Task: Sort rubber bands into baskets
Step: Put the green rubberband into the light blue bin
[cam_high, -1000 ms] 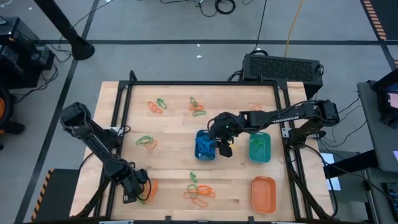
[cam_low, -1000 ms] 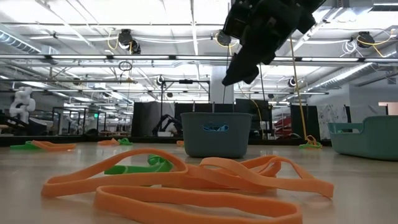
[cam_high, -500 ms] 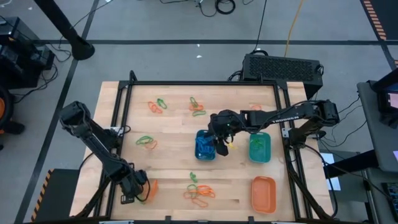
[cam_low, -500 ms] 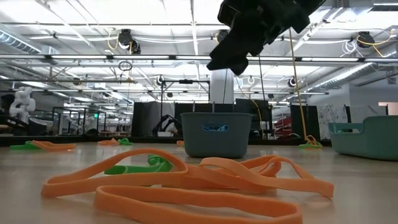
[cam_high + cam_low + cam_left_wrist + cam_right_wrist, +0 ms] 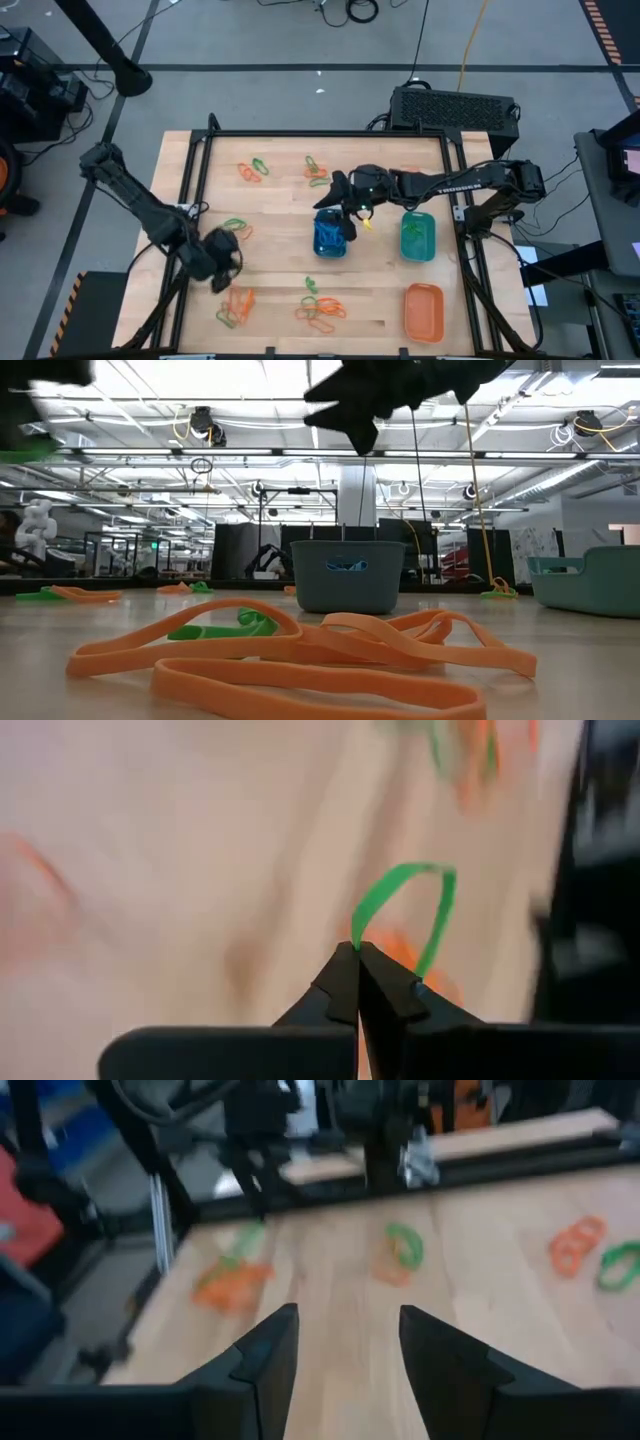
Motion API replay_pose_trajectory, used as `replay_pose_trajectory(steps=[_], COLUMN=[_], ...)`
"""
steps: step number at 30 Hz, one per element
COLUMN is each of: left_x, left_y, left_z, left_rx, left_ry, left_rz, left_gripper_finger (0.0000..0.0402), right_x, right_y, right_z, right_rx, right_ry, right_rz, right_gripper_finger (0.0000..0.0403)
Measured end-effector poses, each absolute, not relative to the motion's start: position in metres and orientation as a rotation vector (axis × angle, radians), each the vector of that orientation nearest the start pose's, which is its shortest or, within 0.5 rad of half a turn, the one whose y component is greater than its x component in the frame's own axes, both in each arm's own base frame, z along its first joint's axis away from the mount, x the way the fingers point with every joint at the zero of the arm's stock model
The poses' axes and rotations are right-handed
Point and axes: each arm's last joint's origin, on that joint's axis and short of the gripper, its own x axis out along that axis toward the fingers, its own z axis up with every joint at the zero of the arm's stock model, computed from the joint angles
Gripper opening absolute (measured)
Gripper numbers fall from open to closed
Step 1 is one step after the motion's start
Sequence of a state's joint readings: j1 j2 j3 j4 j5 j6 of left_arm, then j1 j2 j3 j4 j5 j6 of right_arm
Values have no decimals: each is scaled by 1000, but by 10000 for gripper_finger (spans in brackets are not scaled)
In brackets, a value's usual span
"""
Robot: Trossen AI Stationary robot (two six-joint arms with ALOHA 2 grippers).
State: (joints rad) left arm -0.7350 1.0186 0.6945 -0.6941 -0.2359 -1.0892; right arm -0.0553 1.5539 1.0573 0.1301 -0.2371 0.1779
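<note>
Green rubber band [image 5: 400,910]: pinched in closed left gripper [image 5: 357,952], looping beyond tips; lifted off former near-edge pile. Right gripper [image 5: 340,1342]: open, empty, moved off blue basket [image 5: 329,236].

wood table [image 5: 280,215]: blue basket [image 5: 329,234] center, teal basket [image 5: 417,237] just right of it, orange basket [image 5: 423,310] near right corner. rubber bands [image 5: 320,308] in scattered orange/green clusters on the bare top.

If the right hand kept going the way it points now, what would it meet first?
Probably bare table: the open right hand holds nothing, and the green and orange rubber bands lie farther on, slightly aside. Depth is unclear.
</note>
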Motion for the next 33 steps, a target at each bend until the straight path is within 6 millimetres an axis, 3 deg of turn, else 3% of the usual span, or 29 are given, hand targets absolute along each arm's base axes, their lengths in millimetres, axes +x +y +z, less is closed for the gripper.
replay_pose_trajectory(steps=[7, 14, 20, 25, 33], left_x=[164, 197, 213, 219, 219], left_y=[-79, -43, -18, -8, -6], left_z=[240, 248, 256, 259, 259], left_rx=[-419, -240, -146, -99, -105], left_ry=[684, 534, 477, 463, 467], left_rz=[356, 457, 428, 358, 331], left_gripper_finger=[1, 0, 0, 0, 0], right_x=[362, 385, 410, 426, 433], right_y=[-20, -22, -25, -33, -35], right_z=[272, 253, 252, 252, 256], right_rx=[397, 503, 514, 498, 490], right_ry=[235, 238, 264, 346, 393], right_rz=[117, 80, 50, 7, 1], right_gripper_finger=[167, 167, 167, 167, 167])
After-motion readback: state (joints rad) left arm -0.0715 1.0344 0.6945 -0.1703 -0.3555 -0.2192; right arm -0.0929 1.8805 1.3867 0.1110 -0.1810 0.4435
